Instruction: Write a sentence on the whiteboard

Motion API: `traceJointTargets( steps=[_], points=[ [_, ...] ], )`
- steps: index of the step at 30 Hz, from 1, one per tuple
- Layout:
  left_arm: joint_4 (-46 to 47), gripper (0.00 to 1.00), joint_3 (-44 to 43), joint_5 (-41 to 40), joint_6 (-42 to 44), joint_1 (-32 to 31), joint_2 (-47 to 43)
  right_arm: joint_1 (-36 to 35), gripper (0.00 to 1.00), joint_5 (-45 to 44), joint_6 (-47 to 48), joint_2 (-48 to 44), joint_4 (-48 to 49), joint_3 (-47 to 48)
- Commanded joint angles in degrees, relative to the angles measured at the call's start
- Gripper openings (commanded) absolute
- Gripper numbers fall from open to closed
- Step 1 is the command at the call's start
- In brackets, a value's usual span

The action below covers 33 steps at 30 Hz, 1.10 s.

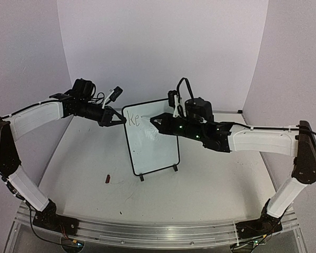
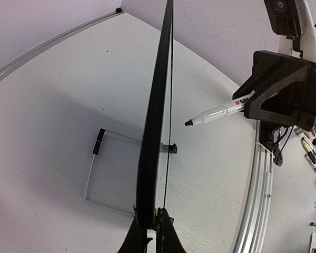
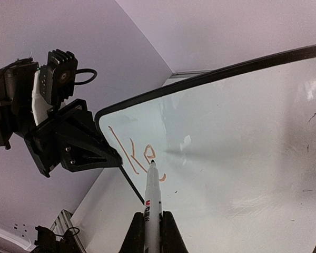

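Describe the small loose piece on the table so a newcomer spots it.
Find the whiteboard standing mid-table. On the table, left of its left foot, lies a small dark reddish piece, maybe a marker cap. It is tiny, lies flat, and touches nothing but the table.

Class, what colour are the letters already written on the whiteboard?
Reddish-orange letters on the whiteboard; clearest in the right wrist view.

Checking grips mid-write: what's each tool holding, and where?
Left tool: whiteboard, at frame edge near a top corner. Right tool: marker, by the barrel, tip free.
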<state>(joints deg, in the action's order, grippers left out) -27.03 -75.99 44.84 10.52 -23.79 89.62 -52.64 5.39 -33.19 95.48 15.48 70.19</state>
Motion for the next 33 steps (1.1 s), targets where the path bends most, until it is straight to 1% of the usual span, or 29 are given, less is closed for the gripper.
traceJointTargets(
  steps=[1, 14, 21, 33],
  points=[
    [-0.88, 0.0, 0.58, -2.14, 2.27, -0.08, -1.38, 0.2, 0.0, -0.88, 0.64, 1.94, 1.77, 2.65],
    [-0.95, 0.0, 0.49, -2.21, 2.34, -0.04, -1.2, 0.21, 0.0, -4.17, -0.04, 2.9, 0.7, 3.02],
    [-1.01, 0.0, 0.44, -2.3, 2.43, -0.03, -1.28, 0.25, 0.0, -7.32, 0.05, 1.02, 0.6, 1.98],
    [-1.18, 0.0, 0.48, -2.3, 2.55, -0.05, -1.47, 0.28, 0.0, -7.29, 1.03, 0.48, 1.19, 3.27]
  ],
)
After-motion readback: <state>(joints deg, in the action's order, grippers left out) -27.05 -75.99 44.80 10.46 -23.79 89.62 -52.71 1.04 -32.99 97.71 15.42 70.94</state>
